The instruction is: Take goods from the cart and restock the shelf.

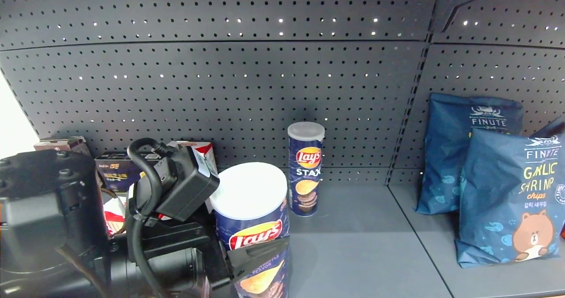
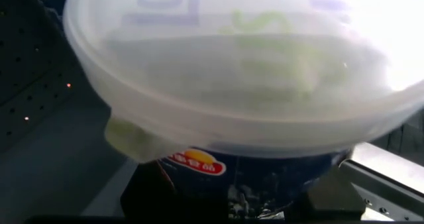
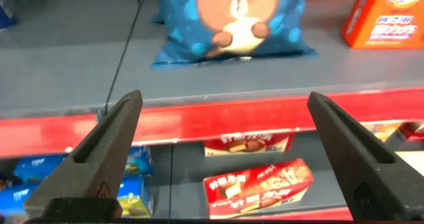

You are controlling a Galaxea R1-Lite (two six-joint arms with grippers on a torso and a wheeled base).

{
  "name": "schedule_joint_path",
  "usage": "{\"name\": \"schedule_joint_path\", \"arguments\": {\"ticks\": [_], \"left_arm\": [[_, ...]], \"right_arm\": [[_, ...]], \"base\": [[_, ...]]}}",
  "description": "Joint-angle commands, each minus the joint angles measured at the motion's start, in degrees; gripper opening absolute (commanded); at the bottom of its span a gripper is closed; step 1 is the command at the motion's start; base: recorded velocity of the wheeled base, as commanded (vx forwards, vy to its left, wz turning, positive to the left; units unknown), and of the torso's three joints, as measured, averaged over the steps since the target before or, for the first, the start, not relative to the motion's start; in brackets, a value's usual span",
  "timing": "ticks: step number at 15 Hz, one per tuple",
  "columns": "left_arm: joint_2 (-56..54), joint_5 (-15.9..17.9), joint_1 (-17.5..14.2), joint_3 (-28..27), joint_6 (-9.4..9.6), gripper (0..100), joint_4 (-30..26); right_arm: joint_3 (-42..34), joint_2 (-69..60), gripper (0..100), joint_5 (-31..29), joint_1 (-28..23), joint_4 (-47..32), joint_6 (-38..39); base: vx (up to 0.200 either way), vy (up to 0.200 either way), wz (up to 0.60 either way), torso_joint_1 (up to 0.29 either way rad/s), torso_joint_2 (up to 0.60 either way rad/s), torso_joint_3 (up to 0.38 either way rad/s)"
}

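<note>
Soft, even light fills the shelf (image 1: 366, 245). Behind the standing chip can (image 1: 305, 170), bright pinpoints shine through the pegboard (image 1: 220, 81) holes, and its seams bow toward the edges. Far left of that can, daylight blows out white. On the nearer can (image 1: 254, 234), the lid (image 2: 232, 71) is glare-washed and blurred.

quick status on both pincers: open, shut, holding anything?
Left pincer: closed on the chips can.
Right pincer: open, holding nothing.
</note>
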State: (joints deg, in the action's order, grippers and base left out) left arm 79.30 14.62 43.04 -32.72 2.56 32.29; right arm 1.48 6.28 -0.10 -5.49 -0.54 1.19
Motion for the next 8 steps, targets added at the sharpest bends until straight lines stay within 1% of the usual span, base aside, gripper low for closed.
{"name": "schedule_joint_path", "arguments": {"ticks": [1,2,3,4,5,6,7,8], "left_arm": [[0.0,0.0,-0.1,0.6,-0.01,0,0.0],[0.0,0.0,-0.1,0.7,-0.01,0,0.2],[0.1,0.0,-0.2,0.7,-0.01,0,0.5],[0.2,0.0,-0.2,0.2,-0.01,0,0.5],[0.1,0.0,-0.4,0.3,-0.01,0,0.4],[0.1,-0.1,-0.9,0.5,-0.01,0,0.4],[-0.1,-0.5,-1.6,0.7,-0.01,0,0.3],[-0.3,-0.8,-2.1,0.7,-0.01,0,0.2]], "right_arm": [[24.5,17.3,100,0.1,-0.8,0.4,0.2],[29.6,21.4,100,0.4,-0.4,-0.2,0.3],[33.4,24.2,100,2.0,1.4,-2.2,-0.9],[33.1,26.0,100,4.1,4.2,-4.2,-12.4],[32.4,27.9,100,4.2,4.2,-4.8,-16.7],[32.2,30.5,100,4.3,4.7,-5.0,-17.9],[32.4,34.2,100,4.6,6.5,-4.9,-18.3],[32.7,37.3,100,5.1,10.6,-4.5,-18.2]], "base": [[0.000,0.000,0.00,0.000,0.00,0.000],[0.000,0.000,0.00,0.000,0.00,0.000],[0.000,0.000,0.00,0.000,0.00,0.000],[0.000,0.000,0.00,0.000,0.00,0.000],[0.000,0.000,0.00,0.000,0.00,0.000],[0.000,0.000,0.00,0.000,0.00,0.000],[0.000,0.000,0.00,0.000,0.00,0.000],[0.000,0.000,0.00,0.000,0.00,0.000]]}}
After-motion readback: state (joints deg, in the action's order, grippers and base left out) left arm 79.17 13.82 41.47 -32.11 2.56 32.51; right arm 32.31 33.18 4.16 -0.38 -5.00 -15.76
